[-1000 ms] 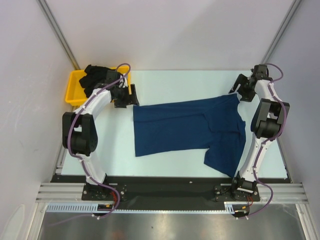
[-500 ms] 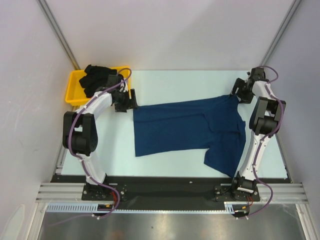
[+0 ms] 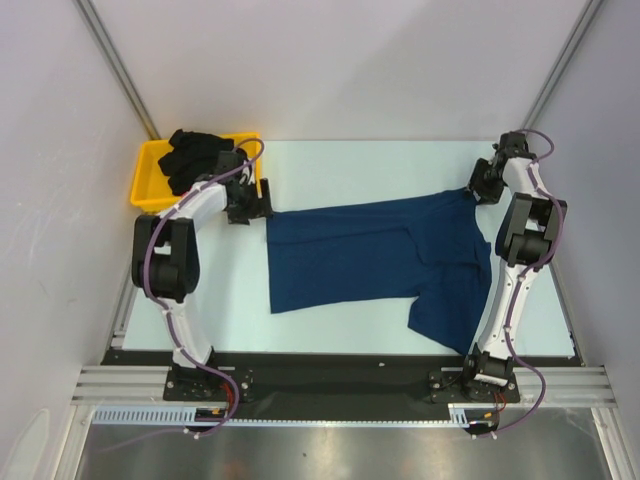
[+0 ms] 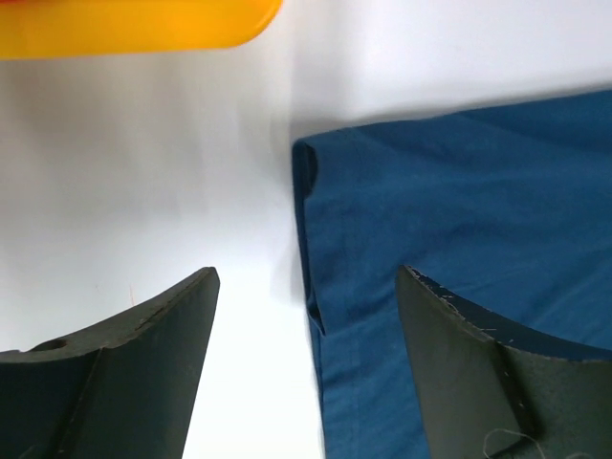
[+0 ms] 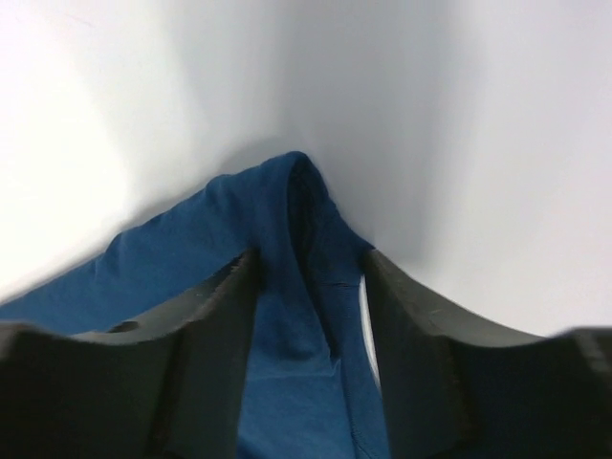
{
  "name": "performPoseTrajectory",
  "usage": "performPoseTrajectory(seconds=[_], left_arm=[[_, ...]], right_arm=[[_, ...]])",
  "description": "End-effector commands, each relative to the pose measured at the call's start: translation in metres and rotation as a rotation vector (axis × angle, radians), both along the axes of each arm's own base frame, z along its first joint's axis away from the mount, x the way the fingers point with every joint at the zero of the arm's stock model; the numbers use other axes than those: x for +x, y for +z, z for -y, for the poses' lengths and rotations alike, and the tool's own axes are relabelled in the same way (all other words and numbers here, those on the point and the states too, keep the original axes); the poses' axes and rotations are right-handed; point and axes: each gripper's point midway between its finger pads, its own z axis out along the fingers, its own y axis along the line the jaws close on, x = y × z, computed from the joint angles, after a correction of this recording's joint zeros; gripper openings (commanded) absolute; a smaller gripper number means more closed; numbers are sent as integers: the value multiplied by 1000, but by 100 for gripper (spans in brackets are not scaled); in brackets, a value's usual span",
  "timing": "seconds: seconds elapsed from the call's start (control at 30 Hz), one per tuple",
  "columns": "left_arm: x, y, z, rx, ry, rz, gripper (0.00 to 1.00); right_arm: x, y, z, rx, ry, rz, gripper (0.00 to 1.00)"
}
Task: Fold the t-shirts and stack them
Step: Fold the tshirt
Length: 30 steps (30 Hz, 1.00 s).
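starting at the left: yellow tray [image 3: 150,185] at the far left corner of the table [image 3: 350,165], with a black t-shirt [image 3: 195,152] heaped inside and spilling over its far rim.

just right of the tray, left gripper [image 3: 250,205] down low at the far left corner of the navy blue t-shirt [image 3: 370,255]. seen from the left wrist, left gripper [image 4: 306,273] wide open and holding nothing, one finger over bare table, the other over blue cloth, the shirt's left edge and its curled corner [image 4: 306,167] lying in the gap between them. a strip of the tray showing at the top of that view.

across the middle of the table, navy blue t-shirt [image 4: 459,210] spread flat, running from left of centre toward the right edge, with a broad flap on its right side reaching toward the near edge.

at the shirt's far right corner, close to the table's right edge, right gripper [image 3: 480,185]. from the right wrist, right gripper [image 5: 308,253] partly closed around a raised ridge of blue cloth [image 5: 296,220] pulled to a peak between the fingers; a thin pale sliver beside the right-hand finger, so cannot tell whether clamped on the cloth or only flanking it.
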Motion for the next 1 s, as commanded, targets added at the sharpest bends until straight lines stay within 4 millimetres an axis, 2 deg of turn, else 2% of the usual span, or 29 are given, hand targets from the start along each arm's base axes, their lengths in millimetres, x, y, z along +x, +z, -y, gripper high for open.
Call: performPoseTrajectory(seconds=[0.0, 0.2, 0.37, 0.57, 0.73, 0.87, 0.97], left_arm=[[18, -3, -8, 18, 49, 36, 81], [32, -13, -7, 11, 80, 70, 78], [40, -14, 11, -28, 83, 116, 73], [40, -22, 19, 12, 115, 108, 59], [38, -39, 21, 33, 147, 57, 57], [46, -35, 23, 23, 156, 66, 58], [51, -37, 23, 32, 149, 71, 53]], right_arm=[[2, 1, -1, -18, 13, -12, 51], [5, -3, -14, 0, 32, -12, 41], [8, -4, -24, -8, 52, -6, 40], [6, -4, -22, -8, 38, -9, 36], [6, -4, -20, 9, 28, -5, 35], [3, -7, -15, 10, 14, -18, 33], [1, -12, -12, 15, 5, -27, 27]])
